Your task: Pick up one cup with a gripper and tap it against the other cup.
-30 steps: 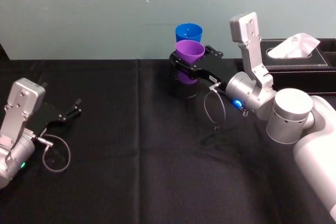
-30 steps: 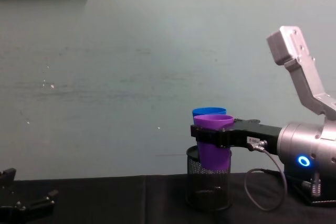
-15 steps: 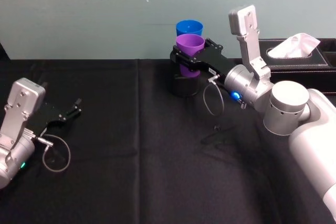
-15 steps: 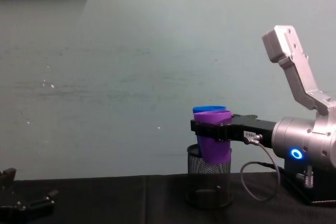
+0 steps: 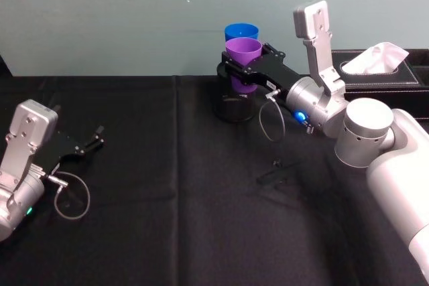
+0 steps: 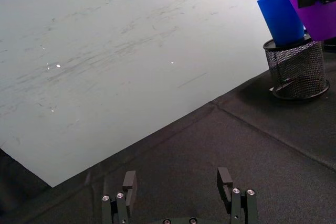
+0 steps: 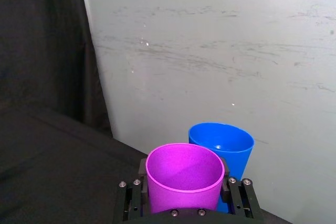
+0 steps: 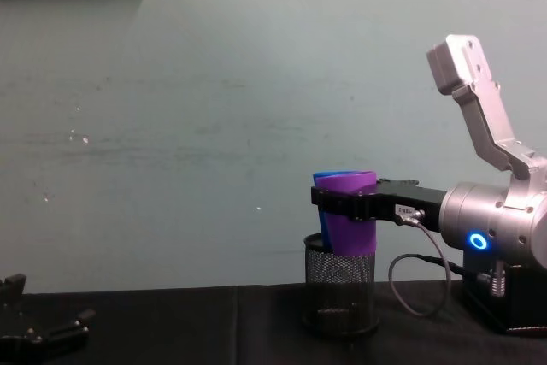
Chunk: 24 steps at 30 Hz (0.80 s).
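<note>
The black two-fingered right gripper (image 5: 242, 72), on a silver-grey arm with a glowing blue ring light, sits in the upper middle of the head view, reaching in from the right. Its fingers are closed on the small, tapered purple plastic tumbler (image 5: 242, 51), one on each side of the wall just under the rim, and hold it upright and off the table. In the right wrist view the two fingers (image 7: 239, 203) flank the purple tumbler, with the open mouth showing between them. Directly behind it, toward the top of the head view, is the bright blue plastic tumbler (image 5: 241, 32) of similar size. It stands upright inside a black wire-mesh pen holder (image 5: 234, 106), with its rim well above the mesh. The two tumblers overlap in every view and look pressed side to side, though actual contact cannot be confirmed. In the chest view, right of centre, the purple tumbler's base hangs at about the level of the holder's rim. The holder rests on a black tablecloth (image 5: 174, 219) in front of a pale teal wall (image 5: 120, 18). At the right edge of the head view is a black tissue box (image 5: 382, 88) with a white tissue sticking up. At the far left, the black left gripper (image 5: 96, 138) lies low over the cloth, well apart from the cups, its fingers spread wide and empty.
</note>
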{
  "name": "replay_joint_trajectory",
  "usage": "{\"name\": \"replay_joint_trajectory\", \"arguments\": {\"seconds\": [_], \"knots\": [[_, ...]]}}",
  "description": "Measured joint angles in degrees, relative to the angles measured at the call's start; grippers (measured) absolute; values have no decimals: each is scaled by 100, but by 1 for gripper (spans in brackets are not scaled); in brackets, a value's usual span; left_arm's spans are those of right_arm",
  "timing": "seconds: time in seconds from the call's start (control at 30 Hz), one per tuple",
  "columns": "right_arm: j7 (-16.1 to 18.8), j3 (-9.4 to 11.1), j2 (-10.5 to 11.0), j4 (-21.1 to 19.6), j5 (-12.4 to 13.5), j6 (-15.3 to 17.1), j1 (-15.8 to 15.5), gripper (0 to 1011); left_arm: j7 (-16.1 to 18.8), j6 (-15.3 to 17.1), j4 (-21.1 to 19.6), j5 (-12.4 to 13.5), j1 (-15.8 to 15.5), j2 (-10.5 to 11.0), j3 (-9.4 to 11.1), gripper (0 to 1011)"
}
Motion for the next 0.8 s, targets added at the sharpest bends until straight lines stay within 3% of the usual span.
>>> {"name": "replay_joint_trajectory", "arguments": {"seconds": [0.8], "knots": [[1,-9,4,2,6,4,0,741,0,0,0,0,1,0,0,1000]]}}
